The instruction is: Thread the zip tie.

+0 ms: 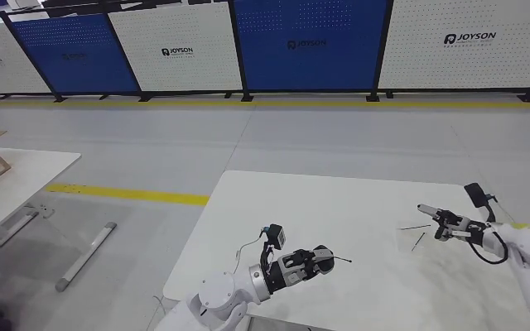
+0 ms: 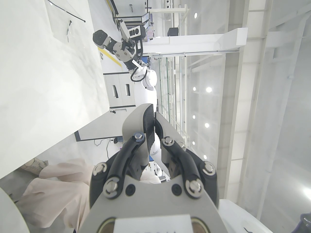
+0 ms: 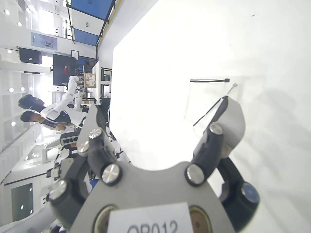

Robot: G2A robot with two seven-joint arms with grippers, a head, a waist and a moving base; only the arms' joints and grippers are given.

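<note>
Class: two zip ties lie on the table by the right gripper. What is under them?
A thin clear sheet lies under both zip ties, the white table showing through. One sheet corner is hidden behind the right gripper.

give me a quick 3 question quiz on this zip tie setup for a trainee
1. True or false: the right gripper is open.
2. What does the left gripper hold? A) a zip tie B) a screwdriver C) nothing
3. Fill in: the loose zip ties lie on the table nearest the ____ gripper.
Key: 1 true; 2 A; 3 right.
</note>
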